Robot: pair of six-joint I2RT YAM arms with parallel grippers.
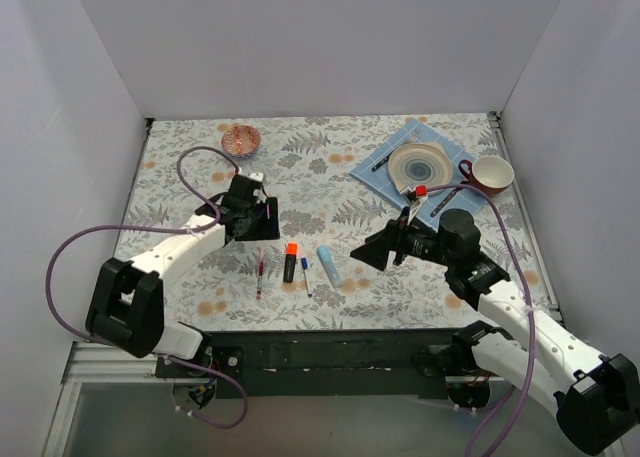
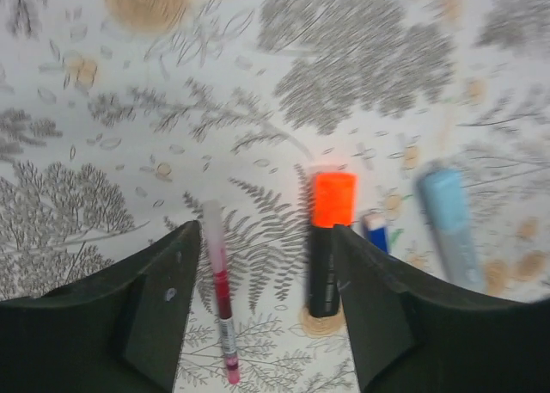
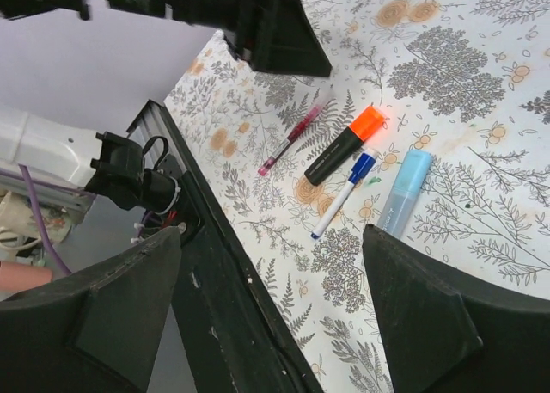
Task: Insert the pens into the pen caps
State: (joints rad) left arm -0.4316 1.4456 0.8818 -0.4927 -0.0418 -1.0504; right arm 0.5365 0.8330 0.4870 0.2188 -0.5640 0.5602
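Note:
Four pens lie in a row near the table's front middle, each with its cap on. The thin dark-red pen (image 1: 259,275) is leftmost. Beside it lie the black marker (image 1: 290,262) with its orange cap (image 2: 333,199), the thin white pen (image 1: 305,275) with its dark blue cap (image 3: 363,165), and the chunky light-blue marker (image 1: 328,262). My left gripper (image 1: 252,221) is open and empty just behind the red pen (image 2: 219,290) and the black marker (image 2: 323,273). My right gripper (image 1: 378,249) is open and empty to the right of the light-blue marker (image 3: 402,192).
A small patterned bowl (image 1: 240,139) stands at the back left. At the back right a blue cloth (image 1: 385,172) holds a plate (image 1: 420,164) and dark cutlery, with a red-and-white cup (image 1: 491,174) beside it. The table's black front edge (image 3: 232,298) runs below the pens.

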